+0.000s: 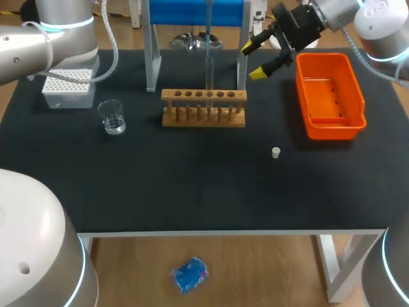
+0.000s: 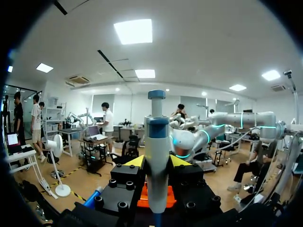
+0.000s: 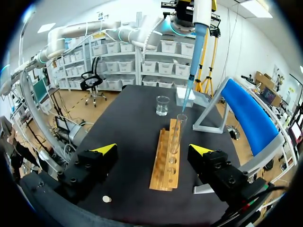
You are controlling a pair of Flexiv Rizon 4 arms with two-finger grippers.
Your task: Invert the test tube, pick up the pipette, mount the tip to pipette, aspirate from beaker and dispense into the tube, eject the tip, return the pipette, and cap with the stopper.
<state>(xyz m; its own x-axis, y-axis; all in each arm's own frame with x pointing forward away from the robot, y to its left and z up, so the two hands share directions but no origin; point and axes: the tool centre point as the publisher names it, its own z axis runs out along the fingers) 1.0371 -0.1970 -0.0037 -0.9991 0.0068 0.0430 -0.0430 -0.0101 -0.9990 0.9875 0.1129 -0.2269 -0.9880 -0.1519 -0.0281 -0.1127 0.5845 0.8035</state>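
**Dispensing step; head view read from the near table edge outward.** Lower right of centre: the white stopper (image 1: 275, 152) lies alone on the black table (image 1: 192, 185), well apart from the rack. Left of centre: the glass beaker (image 1: 113, 118), with the white tip box (image 1: 67, 87) just behind it. Centre: the wooden test tube rack (image 1: 203, 107) carries one upright test tube (image 1: 208, 78), mouth upward. Right: the orange bin (image 1: 329, 131). Upper centre: the pipette (image 1: 208, 25) hangs vertically in front of the blue stand (image 1: 195, 11). Its blue tip (image 3: 189, 71) is poised at the tube's mouth; whether it is inside or just above cannot be told. The left gripper (image 2: 157, 163) is clenched on the pipette body, one yellow fingertip on each side. The right gripper (image 1: 257, 59), upper right beside the bin, is released and holds nothing; in its wrist view the rack lies ahead between its spread fingers. Judged step: dispensing into the tube. The next move probably calls for a full plunger press with the tip centred over the narrow mouth. A straight lift clear would follow, before the tip is ejected.
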